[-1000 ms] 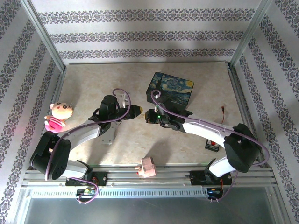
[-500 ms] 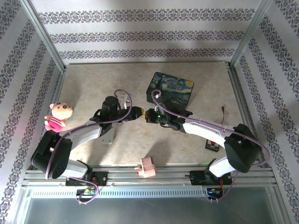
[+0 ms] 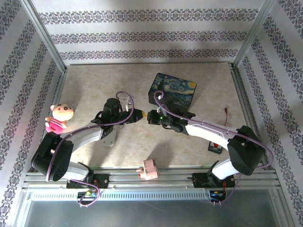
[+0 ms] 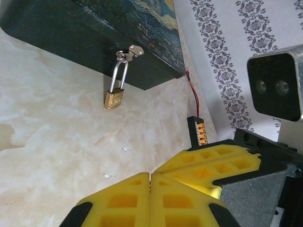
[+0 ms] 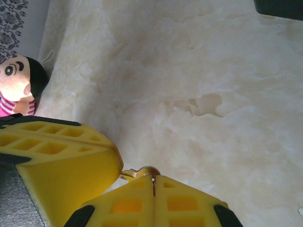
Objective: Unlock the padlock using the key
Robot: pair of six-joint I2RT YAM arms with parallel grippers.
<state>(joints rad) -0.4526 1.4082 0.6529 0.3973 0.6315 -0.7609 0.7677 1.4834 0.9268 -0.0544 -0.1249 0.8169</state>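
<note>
Left tool (image 3: 138,115), right tool (image 3: 150,117) pinched closed, tips nearly touching.

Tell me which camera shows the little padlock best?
The left wrist camera: the padlock hangs clearly from the latch of the tin. The top camera leaves it too small to tell; the right wrist faces the doll.

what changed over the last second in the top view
The left gripper and the right gripper barely moved, their tips nearly meeting throughout. The left gripper closed on the key. The tin, doll and pink block stayed put.
</note>
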